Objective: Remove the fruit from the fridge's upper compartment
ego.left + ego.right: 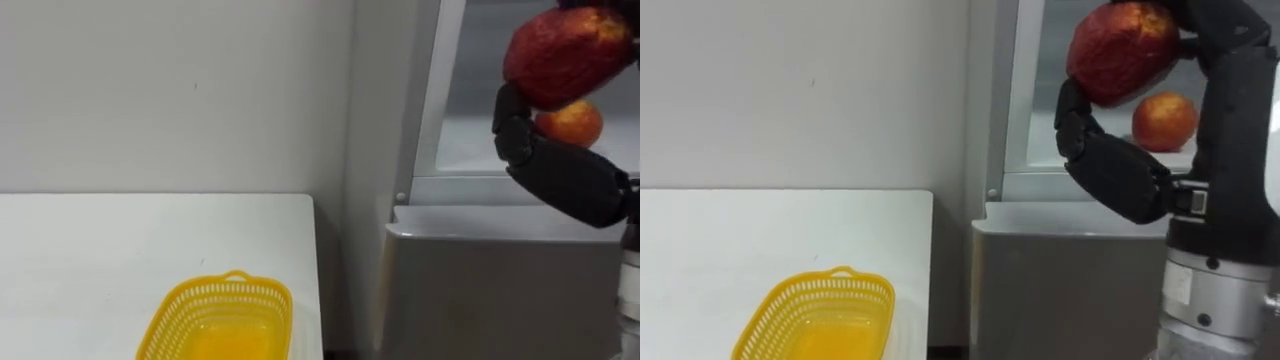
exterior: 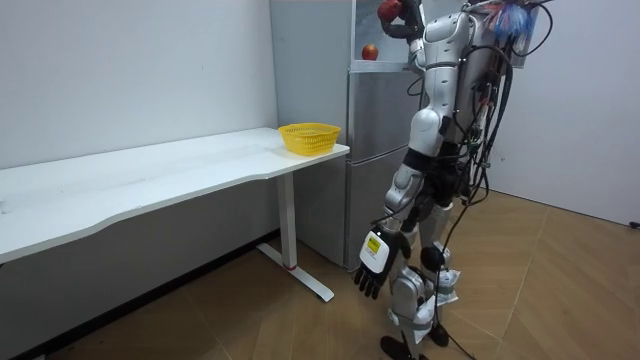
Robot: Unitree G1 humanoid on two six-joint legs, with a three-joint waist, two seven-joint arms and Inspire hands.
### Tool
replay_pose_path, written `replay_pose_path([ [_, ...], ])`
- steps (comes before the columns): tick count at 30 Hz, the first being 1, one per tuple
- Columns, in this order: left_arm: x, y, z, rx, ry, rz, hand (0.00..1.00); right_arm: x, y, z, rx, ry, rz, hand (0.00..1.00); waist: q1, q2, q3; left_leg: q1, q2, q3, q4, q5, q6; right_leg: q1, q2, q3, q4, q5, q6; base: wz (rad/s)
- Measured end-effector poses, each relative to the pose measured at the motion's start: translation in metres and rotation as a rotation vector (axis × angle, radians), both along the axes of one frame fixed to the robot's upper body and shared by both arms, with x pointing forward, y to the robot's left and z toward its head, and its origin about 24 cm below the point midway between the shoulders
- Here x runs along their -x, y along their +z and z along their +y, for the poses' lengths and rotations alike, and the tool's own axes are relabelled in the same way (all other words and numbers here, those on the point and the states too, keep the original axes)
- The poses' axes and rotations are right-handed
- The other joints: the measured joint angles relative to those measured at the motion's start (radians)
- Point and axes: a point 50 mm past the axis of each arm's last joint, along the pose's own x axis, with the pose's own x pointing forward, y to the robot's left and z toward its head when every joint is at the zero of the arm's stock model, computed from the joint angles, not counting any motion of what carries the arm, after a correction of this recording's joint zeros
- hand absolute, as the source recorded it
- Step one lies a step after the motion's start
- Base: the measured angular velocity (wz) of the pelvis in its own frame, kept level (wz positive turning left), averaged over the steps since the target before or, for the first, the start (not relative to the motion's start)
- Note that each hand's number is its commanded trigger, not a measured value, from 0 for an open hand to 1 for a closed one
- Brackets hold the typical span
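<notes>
My right robot hand (image 1: 1120,170) grips the apple (image 1: 1125,50) before the open fridge (image 1: 1060,280), left robot hand (image 2: 372,262) hanging relaxed; firm, smooth, lightish, I judge, best cupped round its middle.

The right hand (image 1: 1118,175) is built of matte black segments on a silver-grey forearm. The left hand (image 2: 370,270) is black, white-tagged; dark cables are bundled behind the silver torso.

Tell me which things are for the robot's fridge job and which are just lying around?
For the job: red apple, gripped in the right hand; fridge; yellow basket, probably.
Just lying about: second apple inside the fridge; white table.
</notes>
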Motion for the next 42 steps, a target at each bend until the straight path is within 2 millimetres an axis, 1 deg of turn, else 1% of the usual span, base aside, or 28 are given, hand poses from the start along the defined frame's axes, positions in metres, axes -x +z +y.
replay_pose_path([
  [3, -0.005, -0.001, -0.001, 0.004, -0.018, -0.003, 0.0, 0.001, -0.002, 0.01, 0.038, 0.022, -0.001, 1.0, 0.007, -0.007, -0.0003, 0.004, 0.002, 0.015, -0.007, 0.002, -0.002, -0.002, 0.003, 0.009, -0.001, 0.0, -0.001, -0.08],
  [6, -0.009, -0.001, -0.003, 0.009, -0.037, -0.009, 0.0, 0.002, -0.004, 0.019, 0.077, 0.047, -0.001, 1.0, 0.009, -0.016, -0.0014, 0.004, 0.002, 0.016, -0.007, 0.003, -0.002, -0.002, 0.003, 0.009, -0.003, -0.001, -0.001, -0.02],
  [8, -0.016, -0.001, -0.004, 0.011, -0.06, -0.022, 0.0, 0.002, -0.005, 0.024, 0.107, 0.07, 0.007, 1.0, 0.022, -0.026, -0.0013, 0.004, 0.002, 0.014, -0.008, 0.003, -0.002, -0.003, 0.002, 0.009, -0.005, -0.001, -0.001, 0.0],
  [9, -0.019, -0.001, -0.004, 0.012, -0.063, -0.026, 0.0, 0.002, -0.006, 0.026, 0.113, 0.076, 0.011, 1.0, 0.026, -0.028, -0.0004, 0.004, 0.002, 0.014, -0.008, 0.003, -0.002, -0.003, 0.002, 0.008, -0.006, -0.001, -0.001, 0.0],
  [11, -0.027, 0.0, -0.004, 0.013, -0.071, -0.047, 0.0, 0.002, -0.007, 0.033, 0.161, 0.101, 0.027, 1.0, 0.045, -0.046, -0.0077, 0.003, 0.001, 0.015, -0.012, 0.003, -0.002, 0.0, 0.004, 0.007, -0.018, 0.0, -0.002, 0.0],
  [13, -0.032, 0.001, -0.002, 0.012, -0.087, -0.061, 0.0, 0.004, -0.008, 0.039, 0.197, 0.137, 0.038, 1.0, 0.054, -0.057, -0.0059, 0.004, 0.002, 0.014, -0.009, 0.003, -0.002, 0.003, 0.004, 0.004, -0.018, 0.0, -0.002, 0.06],
  [15, -0.035, 0.001, -0.001, 0.018, -0.096, -0.062, 0.0, 0.006, -0.007, 0.047, 0.28, 0.145, 0.035, 1.0, 0.057, -0.072, -0.0045, 0.005, 0.002, 0.007, -0.008, 0.003, -0.002, 0.007, 0.003, -0.01, -0.019, 0.0, -0.002, 0.1],
  [16, -0.035, 0.001, 0.0, 0.019, -0.098, -0.061, 0.0, 0.006, -0.008, 0.049, 0.3, 0.145, 0.035, 1.0, 0.057, -0.075, -0.0025, 0.007, 0.001, 0.004, -0.008, 0.003, -0.002, 0.01, 0.003, -0.011, -0.02, 0.001, -0.002, 0.15],
  [17, -0.034, 0.002, 0.001, 0.018, -0.103, -0.057, 0.0, 0.006, -0.008, 0.053, 0.336, 0.144, 0.038, 1.0, 0.059, -0.079, 0.0008, 0.01, -0.001, -0.01, -0.008, 0.003, -0.002, 0.017, 0.002, -0.014, -0.022, 0.001, -0.002, 0.14],
  [19, -0.034, 0.002, 0.002, 0.016, -0.103, -0.058, 0.0, 0.006, -0.008, 0.058, 0.375, 0.149, 0.037, 1.0, 0.067, -0.083, 0.007, 0.015, -0.002, -0.013, -0.011, 0.003, -0.002, 0.02, 0.001, -0.017, -0.022, 0.0, -0.002, 0.05],
  [21, -0.035, 0.003, 0.006, 0.013, -0.109, -0.056, 0.0, 0.004, -0.011, 0.062, 0.42, 0.156, 0.049, 1.0, 0.082, -0.09, 0.012, 0.013, -0.002, -0.019, -0.023, 0.003, -0.002, 0.018, 0.0, -0.035, -0.021, 0.001, -0.002, 0.05],
  [23, -0.035, 0.003, 0.006, 0.023, -0.111, -0.052, 0.0, 0.0, -0.013, 0.063, 0.452, 0.159, 0.067, 1.0, 0.085, -0.093, 0.0112, 0.005, -0.004, -0.029, -0.021, 0.003, -0.001, 0.015, -0.002, -0.041, -0.02, 0.0, -0.001, 0.14],
  [25, -0.033, 0.003, 0.007, 0.028, -0.111, -0.046, 0.0, -0.007, -0.012, 0.065, 0.474, 0.159, 0.084, 1.0, 0.089, -0.096, 0.0124, 0.002, -0.006, -0.038, -0.021, 0.005, -0.002, 0.015, -0.003, -0.048, -0.02, 0.0, -0.001, 0.11],
  [27, -0.032, 0.003, 0.007, 0.039, -0.108, -0.039, 0.0, -0.013, -0.01, 0.065, 0.498, 0.142, 0.109, 1.0, 0.107, -0.101, 0.0131, 0.001, -0.005, -0.039, -0.021, 0.006, -0.003, 0.015, -0.003, -0.051, -0.022, 0.0, -0.001, 0.02],
  [30, -0.033, 0.003, 0.006, 0.055, -0.111, -0.038, 0.0, -0.021, -0.015, 0.067, 0.545, 0.121, 0.146, 1.0, 0.118, -0.102, 0.0134, -0.002, -0.006, -0.04, -0.021, 0.006, -0.002, 0.013, -0.003, -0.05, -0.022, 0.0, -0.001, 0.0],
  [33, -0.037, 0.004, 0.007, 0.059, -0.114, -0.044, 0.0, -0.03, -0.028, 0.072, 0.604, 0.135, 0.23, 1.0, 0.136, -0.104, 0.0119, -0.013, -0.006, -0.04, -0.019, 0.007, -0.002, 0.002, -0.004, -0.053, -0.02, 0.0, -0.001, 0.0],
  [36, -0.043, 0.005, 0.008, 0.06, -0.135, -0.052, 0.0, -0.04, -0.046, 0.076, 0.679, 0.14, 0.35, 1.0, 0.142, -0.105, 0.0115, -0.019, -0.008, -0.051, -0.011, 0.009, -0.001, 0.0, -0.006, -0.063, -0.02, 0.0, -0.001, 0.1],
  [40, -0.045, 0.006, 0.009, 0.061, -0.154, -0.05, 0.0, -0.046, -0.056, 0.074, 0.707, 0.129, 0.413, 1.0, 0.144, -0.107, 0.0109, -0.029, -0.01, -0.066, -0.006, 0.01, 0.0, -0.003, -0.007, -0.067, -0.021, 0.0, -0.001, 0.11],
  [42, -0.045, 0.006, 0.011, 0.058, -0.16, -0.044, 0.0, -0.052, -0.058, 0.074, 0.725, 0.12, 0.449, 1.0, 0.144, -0.111, 0.0129, -0.031, -0.01, -0.07, -0.006, 0.01, -0.001, -0.003, -0.007, -0.072, -0.021, 0.0, -0.001, 0.05],
])
